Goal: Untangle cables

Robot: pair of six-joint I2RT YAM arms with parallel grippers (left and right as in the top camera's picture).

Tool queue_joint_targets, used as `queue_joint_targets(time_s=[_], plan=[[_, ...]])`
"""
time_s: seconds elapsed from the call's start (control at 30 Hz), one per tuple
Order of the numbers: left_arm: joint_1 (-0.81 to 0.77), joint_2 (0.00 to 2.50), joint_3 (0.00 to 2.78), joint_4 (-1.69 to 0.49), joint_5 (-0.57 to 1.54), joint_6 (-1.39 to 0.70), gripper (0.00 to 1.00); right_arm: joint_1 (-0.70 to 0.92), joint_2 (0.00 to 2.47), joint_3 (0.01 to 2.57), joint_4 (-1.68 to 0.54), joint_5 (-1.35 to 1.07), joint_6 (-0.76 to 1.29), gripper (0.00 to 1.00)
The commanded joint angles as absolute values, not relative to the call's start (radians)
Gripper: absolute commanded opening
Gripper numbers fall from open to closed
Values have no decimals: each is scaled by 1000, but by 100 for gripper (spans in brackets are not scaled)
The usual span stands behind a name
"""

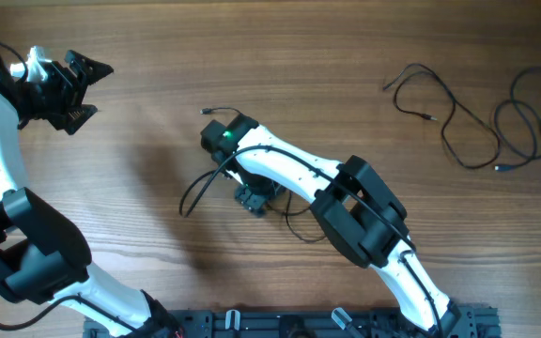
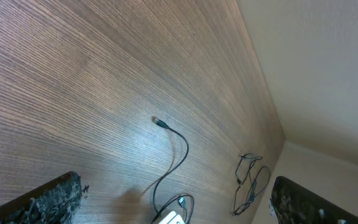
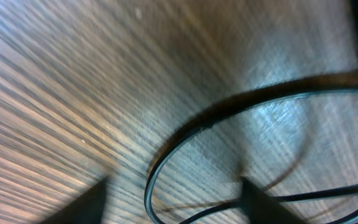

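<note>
Cables (image 1: 457, 106): one loosely crossed lot lies at the upper right of the overhead view, well apart from both arms. A single strand (image 1: 193, 191) curls at frame centre beneath the right arm, with its small plug (image 1: 205, 112) pointing to the upper left. All rest flat on the worktop (image 1: 346, 56). The cords are judged thin, light and limp; they should sag and trail when lifted, and may slip from a loose pinch. The firmest hold is probably just behind a plug, where the stiff end resists sliding; a mid-loop pinch would serve for pulling crossings apart. The right claw (image 3: 173, 182) sits low over the central strand, its fingers apart with a loop of cord curving ahead of them, blurred, and nothing clamped. The left claw (image 1: 101, 89), at the upper left, stands wide and empty, far from any cable.
</note>
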State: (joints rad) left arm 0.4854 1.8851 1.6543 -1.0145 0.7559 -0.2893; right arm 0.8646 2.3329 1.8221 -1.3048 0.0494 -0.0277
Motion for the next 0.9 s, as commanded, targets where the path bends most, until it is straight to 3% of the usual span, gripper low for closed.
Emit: queue_joint_targets(time_s=[0.0, 0.2, 0.27, 0.43, 0.57, 0.63, 0.87], plan=[[486, 1883, 1652, -1015, 756, -269, 100, 840, 2351, 1851, -1309, 54, 4, 100], [486, 1883, 1652, -1015, 756, -269, 100, 793, 2351, 1850, -1302, -2, 32, 100], [487, 1883, 1652, -1015, 756, -269, 100, 785, 2350, 1851, -1303, -78, -4, 87], [486, 1883, 1652, -1015, 756, -269, 100, 788, 2294, 1851, -1306, -140, -25, 84], [486, 1883, 1652, -1015, 756, -269, 100, 778, 2225, 1851, -1306, -102, -15, 89], [487, 1883, 1652, -1015, 756, -269, 100, 761, 2212, 1851, -1308, -53, 11, 100], [486, 1883, 1652, -1015, 756, -269, 100, 711, 2223, 1817, -1289, -35, 25, 100]])
